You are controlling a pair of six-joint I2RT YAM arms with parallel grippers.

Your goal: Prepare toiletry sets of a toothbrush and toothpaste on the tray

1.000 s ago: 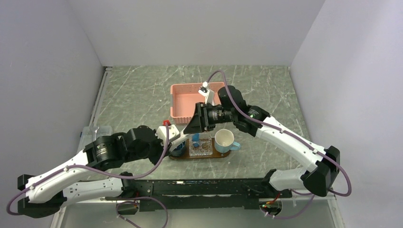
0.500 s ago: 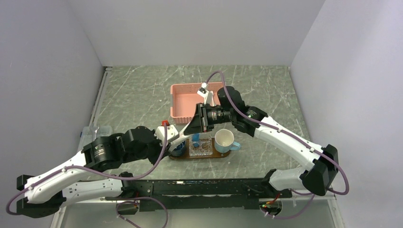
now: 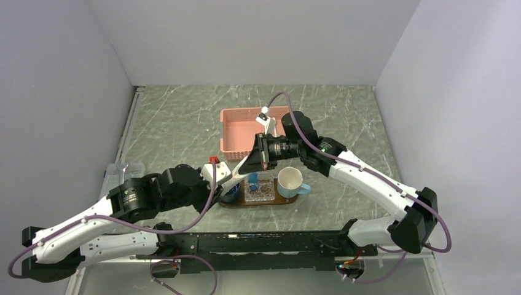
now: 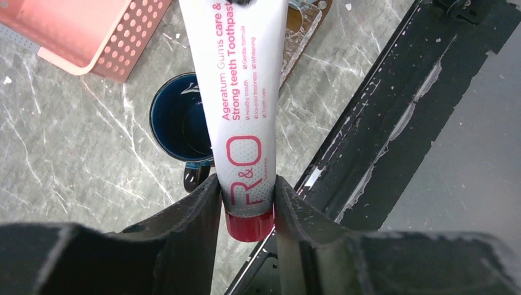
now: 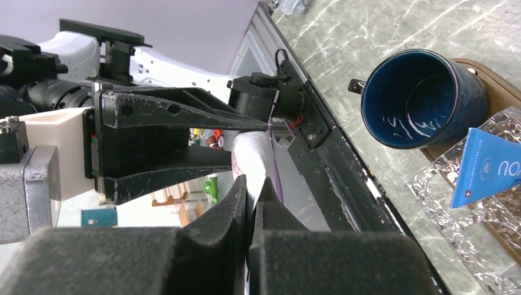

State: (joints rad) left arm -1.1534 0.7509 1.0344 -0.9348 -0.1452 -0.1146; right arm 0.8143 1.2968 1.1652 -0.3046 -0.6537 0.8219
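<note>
Toothpaste tube (image 4: 239,92) aloft near the desk's near edge, over the blue mug (image 4: 181,126) at the tray's (image 5: 491,74) left end. Left end effector (image 4: 247,187) clamps its cap end; right end effector (image 5: 252,190) pinches its tail. We fear that thin pinch slipping and the tube dropping into the mug.

My left arm (image 3: 92,221) and right arm (image 3: 368,178) reach inward and meet in the middle, my left gripper (image 4: 247,184) clasping the capped end of a toothpaste tube (image 4: 236,92), my right gripper (image 5: 252,184) pinched tight on its other end.
</note>
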